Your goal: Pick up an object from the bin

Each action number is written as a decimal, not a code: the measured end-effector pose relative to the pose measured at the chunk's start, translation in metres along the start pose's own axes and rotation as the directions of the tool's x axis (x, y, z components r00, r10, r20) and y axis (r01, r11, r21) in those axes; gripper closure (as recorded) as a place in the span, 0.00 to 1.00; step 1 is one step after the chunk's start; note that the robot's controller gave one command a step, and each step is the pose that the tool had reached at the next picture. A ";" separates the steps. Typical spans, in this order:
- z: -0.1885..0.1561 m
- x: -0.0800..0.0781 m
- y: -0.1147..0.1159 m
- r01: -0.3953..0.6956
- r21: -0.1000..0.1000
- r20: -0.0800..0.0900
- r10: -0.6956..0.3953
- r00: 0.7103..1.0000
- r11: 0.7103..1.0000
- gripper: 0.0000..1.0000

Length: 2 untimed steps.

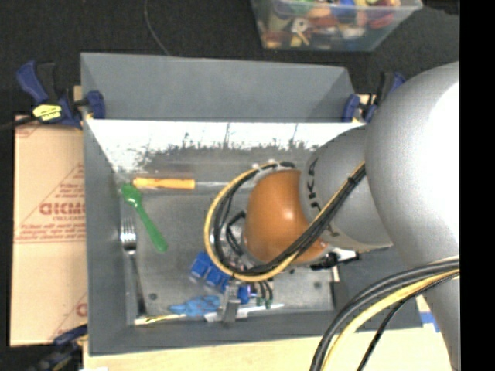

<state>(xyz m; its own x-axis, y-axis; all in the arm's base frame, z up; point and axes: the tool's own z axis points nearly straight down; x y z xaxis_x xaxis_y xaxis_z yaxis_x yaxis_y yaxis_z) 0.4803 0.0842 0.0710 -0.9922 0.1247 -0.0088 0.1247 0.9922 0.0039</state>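
The claw (232,304) is low at the 6 o'clock side of the bin (104,269), just beside a flat blue plastic piece (193,308) by the near wall. Whether it is open I cannot tell. The piece seems light, stiff and slippery, so it is better taken across its narrow width.

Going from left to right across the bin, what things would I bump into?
Silver fork → green spoon → blue plastic piece → the robot's orange cover.
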 end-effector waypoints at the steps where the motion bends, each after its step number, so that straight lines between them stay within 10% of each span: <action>1: 0.001 0.001 0.008 -0.143 -0.001 0.002 0.143 0.990 0.990 0.00; 2: 0.000 0.002 0.021 -0.022 -0.001 0.008 0.022 1.000 1.000 0.00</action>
<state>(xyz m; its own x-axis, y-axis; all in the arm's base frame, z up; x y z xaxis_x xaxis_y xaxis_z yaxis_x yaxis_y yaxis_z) 0.4811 0.1057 0.0707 -0.9890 0.1467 -0.0165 0.1467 0.9892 0.0053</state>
